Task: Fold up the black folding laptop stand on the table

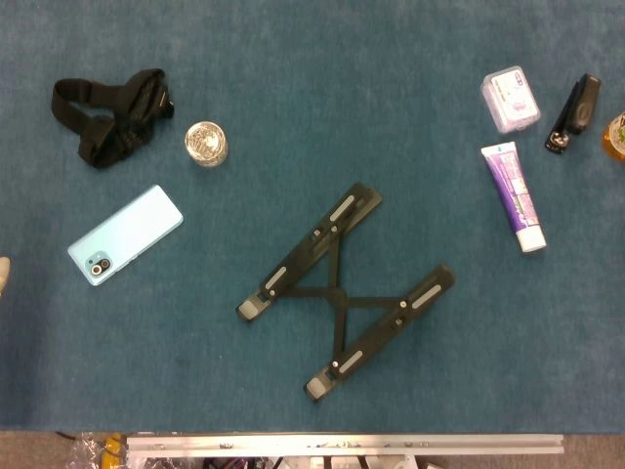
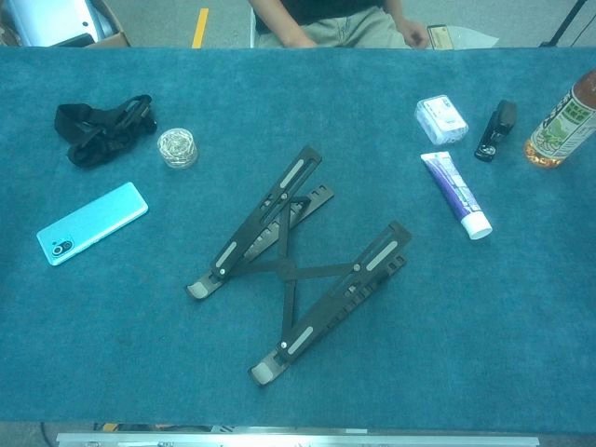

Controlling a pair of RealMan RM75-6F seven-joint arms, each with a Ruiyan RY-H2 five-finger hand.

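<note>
**Stand spread open, no hand near it**

Blue-green carpet-like cloth covers the surface (image 1: 293, 68), soft and a little fuzzy. At the centre of the frame lies the black folding laptop stand (image 1: 337, 291), fully spread: two flat rails joined by thin crossed bars, hard plastic or metal, with grey pads. Neither hand shows in either view, so I cannot tell their state. Risks, in my judgement: the rails may slide on the cloth when pushed from one side only, and the thin bars may jam if squeezed unevenly.
</note>
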